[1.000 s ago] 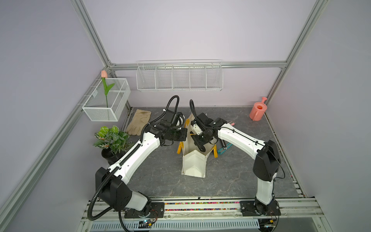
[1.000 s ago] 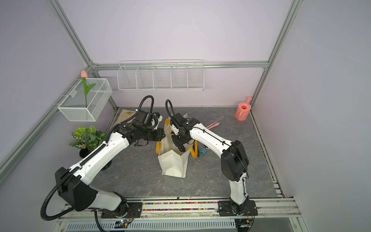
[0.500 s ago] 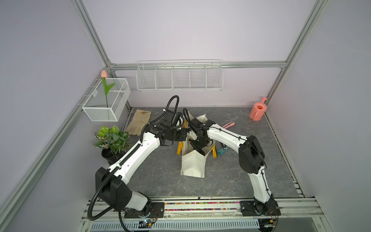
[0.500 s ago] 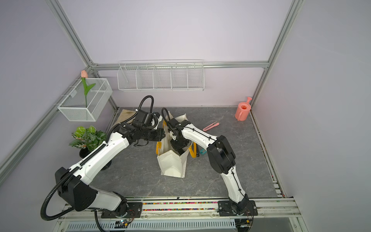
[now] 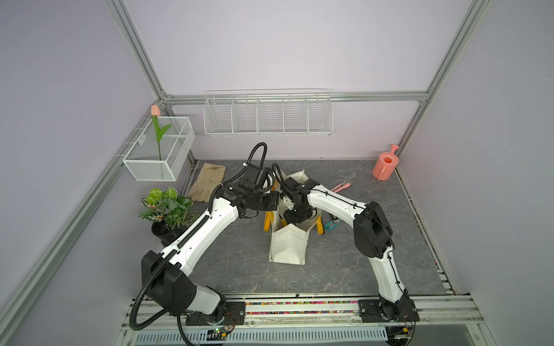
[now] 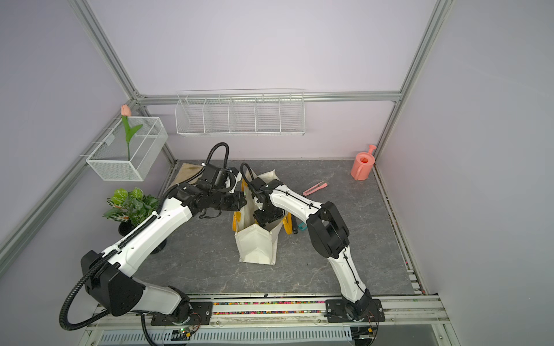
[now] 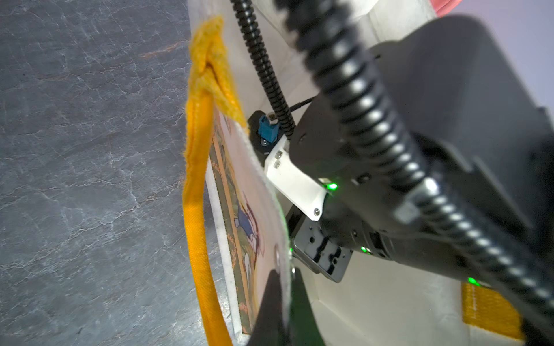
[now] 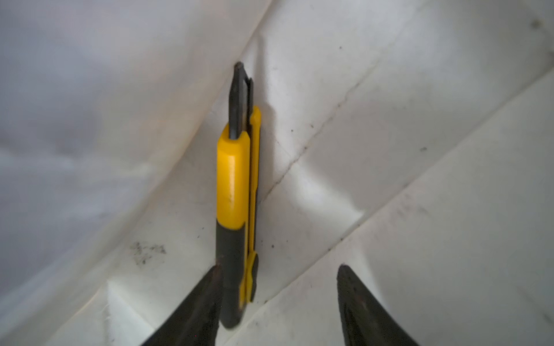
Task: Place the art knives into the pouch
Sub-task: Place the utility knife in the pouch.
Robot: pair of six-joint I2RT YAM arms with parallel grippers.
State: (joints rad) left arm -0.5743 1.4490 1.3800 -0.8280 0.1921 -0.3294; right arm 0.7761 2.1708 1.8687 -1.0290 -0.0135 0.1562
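The grey, stone-patterned table carries a tall cream fabric pouch with yellow-orange loop handles. It stands upright near the middle of the table, with its mouth open upward. In both top views the two white-and-black arms reach in from the front edge and meet at the mouth of the pouch.

The left claw is at the rim on the side facing the table's left edge. Its fingers are pressed together on the fabric edge, pinching it beside the printed panel. The right claw is down inside the pouch, and its jaws stand wide apart with nothing gripped between them.

The yellow and dark grey art knife is inside the pouch, against the plain cream lining. Its blade end points away from the right claw toward a crease in the fabric. Its dark rear end sits just beside one finger, well apart from the other. Whether it touches that finger cannot be told.
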